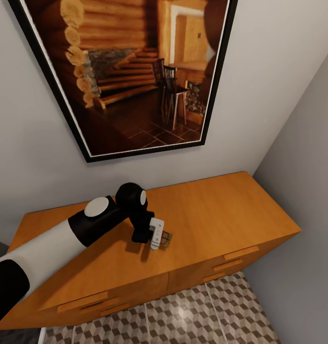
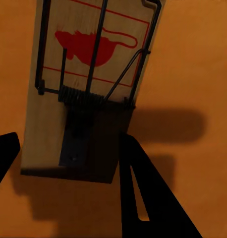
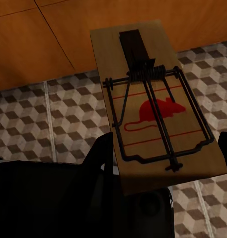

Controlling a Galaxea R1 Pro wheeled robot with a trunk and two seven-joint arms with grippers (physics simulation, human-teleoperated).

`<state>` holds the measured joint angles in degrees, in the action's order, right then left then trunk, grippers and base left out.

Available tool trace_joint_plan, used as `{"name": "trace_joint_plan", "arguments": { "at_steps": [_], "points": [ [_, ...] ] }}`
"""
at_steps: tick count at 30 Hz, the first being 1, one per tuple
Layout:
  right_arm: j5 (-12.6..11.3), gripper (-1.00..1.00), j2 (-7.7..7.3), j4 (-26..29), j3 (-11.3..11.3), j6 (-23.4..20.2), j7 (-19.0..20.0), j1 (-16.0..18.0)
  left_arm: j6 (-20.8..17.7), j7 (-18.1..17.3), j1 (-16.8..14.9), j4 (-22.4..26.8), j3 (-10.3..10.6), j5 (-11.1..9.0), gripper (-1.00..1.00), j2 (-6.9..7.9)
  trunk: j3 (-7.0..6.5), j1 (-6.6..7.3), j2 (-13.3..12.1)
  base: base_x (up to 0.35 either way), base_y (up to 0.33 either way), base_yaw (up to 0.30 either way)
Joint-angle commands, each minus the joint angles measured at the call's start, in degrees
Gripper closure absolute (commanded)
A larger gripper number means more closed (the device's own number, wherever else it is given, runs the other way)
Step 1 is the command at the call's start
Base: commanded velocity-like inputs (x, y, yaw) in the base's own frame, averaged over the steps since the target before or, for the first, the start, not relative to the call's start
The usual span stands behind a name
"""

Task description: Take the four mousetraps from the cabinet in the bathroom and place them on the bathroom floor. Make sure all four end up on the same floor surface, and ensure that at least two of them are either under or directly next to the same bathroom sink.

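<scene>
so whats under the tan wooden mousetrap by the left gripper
The orange-brown wooden cabinet top and the mousetrap's dark shadow. The left gripper's fingers flank the board; whether it rests on the wood or is lifted, I cannot tell.

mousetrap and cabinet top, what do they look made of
Mousetrap: pale matte wood by its faint grain, with dark wire spring and bars that look like metal, and a printed red mouse. Cabinet: orange-brown wood or veneer, smooth with a soft satin sheen and fine grain; solid or laminate, I cannot tell.
</scene>
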<state>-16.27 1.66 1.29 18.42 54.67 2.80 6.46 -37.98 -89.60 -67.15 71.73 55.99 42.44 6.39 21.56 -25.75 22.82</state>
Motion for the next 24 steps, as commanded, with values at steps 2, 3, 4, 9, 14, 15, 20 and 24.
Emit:
{"name": "trace_joint_plan", "arguments": {
  "at_steps": [2, 3, 4, 9, 14, 15, 20, 24],
  "points": [
    [-0.69, 1.00, 0.01, -0.06, 0.30, 0.19, 0.36, 0.04, -0.61, -0.40, -0.08, 0.08, 0.02, 0.36, 1.00, 0.01, 0.09, -0.03, 0.10, 0.000, 0.000, 0.000],
    [-0.69, 1.00, 0.01, -0.06, 0.30, 0.18, 0.36, 0.04, -0.61, -0.40, -0.06, 0.08, -0.01, 0.36, 1.00, 0.00, 0.09, -0.03, 0.10, 0.000, 0.000, 0.000],
    [-0.69, 1.00, 0.01, -0.06, 0.30, 0.18, 0.36, 0.04, -0.61, -0.40, -0.05, 0.06, -0.04, 0.36, 1.00, -0.02, 0.09, -0.03, 0.10, 0.000, 0.000, 0.000],
    [-0.69, 1.00, 0.01, -0.06, 0.30, 0.17, 0.36, 0.04, -1.10, -0.40, -0.07, -0.05, -2.36, 0.36, 1.00, -0.10, 0.09, -0.03, 0.10, 0.000, 0.000, 0.000],
    [-0.69, 1.00, 0.01, -0.06, 0.30, 0.17, 0.36, 0.04, -1.49, -0.40, -0.08, -0.07, -5.45, 0.36, 1.00, -0.14, 0.09, -0.03, 0.10, 0.000, 0.000, 0.000],
    [-0.69, 1.00, 0.01, -0.06, 0.30, 0.17, 0.36, 0.04, -1.51, -0.40, -0.08, -0.06, -5.62, 0.36, 1.00, -0.14, 0.09, -0.03, 0.10, 0.000, 0.000, 0.000],
    [-0.69, 1.00, 0.01, -0.06, 0.30, 0.17, 0.36, 0.04, -1.56, -0.40, -0.08, -0.02, -6.21, 0.36, 1.00, -0.15, 0.09, -0.03, 0.10, 0.000, 0.000, 0.000],
    [-0.69, 1.00, 0.01, -0.06, 0.30, 0.17, 0.36, 0.04, -1.57, -0.40, -0.08, -0.02, -6.30, 0.36, 1.00, -0.14, 0.09, -0.03, 0.10, 0.000, 0.000, 0.000]
  ]
}}
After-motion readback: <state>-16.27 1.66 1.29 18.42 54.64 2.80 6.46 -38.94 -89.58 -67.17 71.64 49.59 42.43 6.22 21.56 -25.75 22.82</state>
